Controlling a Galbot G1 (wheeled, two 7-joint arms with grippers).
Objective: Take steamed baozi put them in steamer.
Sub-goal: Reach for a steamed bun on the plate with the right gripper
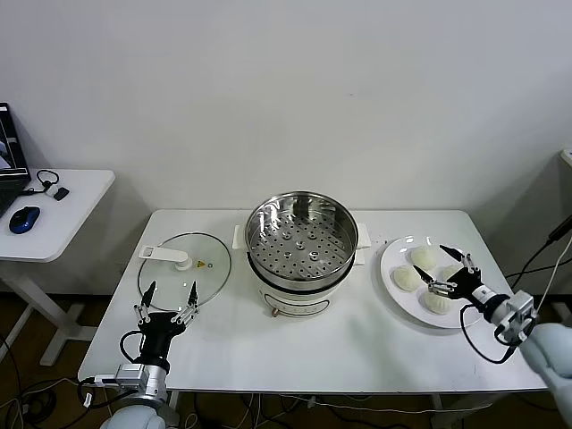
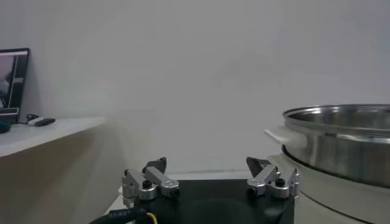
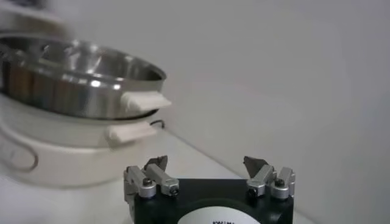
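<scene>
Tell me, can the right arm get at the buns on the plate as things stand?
Probably yes. The right gripper hangs open right over the buns on the white plate, with nothing between them. The left gripper sits far off by the glass lid.

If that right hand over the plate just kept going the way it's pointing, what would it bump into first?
The right hand, open, points across the white plate toward the steamer. It would likely meet a baozi on the plate first, though its height above them is unclear.

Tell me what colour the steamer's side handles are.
White; the steamer's side handles show best in the right wrist view.
</scene>
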